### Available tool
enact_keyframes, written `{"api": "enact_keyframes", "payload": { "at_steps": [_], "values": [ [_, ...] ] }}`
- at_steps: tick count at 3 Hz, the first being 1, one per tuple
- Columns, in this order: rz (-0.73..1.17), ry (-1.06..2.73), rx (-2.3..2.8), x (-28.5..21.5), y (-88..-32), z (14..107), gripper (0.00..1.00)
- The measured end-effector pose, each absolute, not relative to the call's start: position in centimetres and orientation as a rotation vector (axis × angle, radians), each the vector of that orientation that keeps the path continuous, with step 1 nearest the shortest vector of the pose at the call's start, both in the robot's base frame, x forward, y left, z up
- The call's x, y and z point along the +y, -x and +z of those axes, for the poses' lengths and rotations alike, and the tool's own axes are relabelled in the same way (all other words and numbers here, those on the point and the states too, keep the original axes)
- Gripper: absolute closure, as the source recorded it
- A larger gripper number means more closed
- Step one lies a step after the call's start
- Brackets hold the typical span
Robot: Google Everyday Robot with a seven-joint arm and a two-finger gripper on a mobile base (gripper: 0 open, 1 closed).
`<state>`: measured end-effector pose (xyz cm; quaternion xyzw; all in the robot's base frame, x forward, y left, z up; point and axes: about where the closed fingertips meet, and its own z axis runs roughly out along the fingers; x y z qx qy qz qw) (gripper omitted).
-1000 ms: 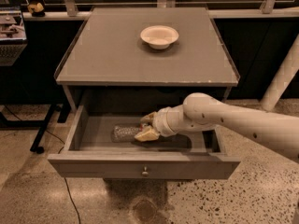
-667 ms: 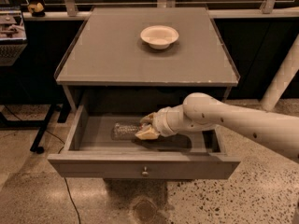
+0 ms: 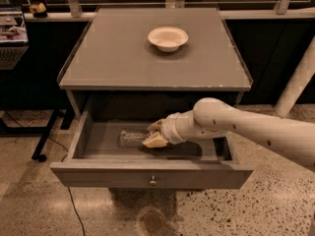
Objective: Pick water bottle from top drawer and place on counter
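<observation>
We see the smooth cream gripper [image 3: 154, 134] inside the open grey top drawer [image 3: 98, 173], at the crinkly clear water bottle [image 3: 130, 138]; we cannot tell if it squeezes.

text: none readable (anywhere) | end effector [image 3: 151, 134]: inside top drawer [image 3: 108, 174]

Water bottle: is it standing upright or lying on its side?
Lying on its side: the water bottle stretches flat along the top drawer floor, with the gripper at one end.

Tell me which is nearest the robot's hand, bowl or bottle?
The water bottle, lying in the top drawer at the gripper. The bowl sits up on the counter.
</observation>
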<state>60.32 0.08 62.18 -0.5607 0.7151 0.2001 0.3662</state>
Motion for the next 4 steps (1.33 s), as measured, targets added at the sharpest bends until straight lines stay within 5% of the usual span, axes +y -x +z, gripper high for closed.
{"api": "enact_keyframes", "payload": {
  "at_steps": [4],
  "values": [
    [0.427, 1.355, 1.794, -3.1, -59.2, 69.4, 1.0]
  ]
}}
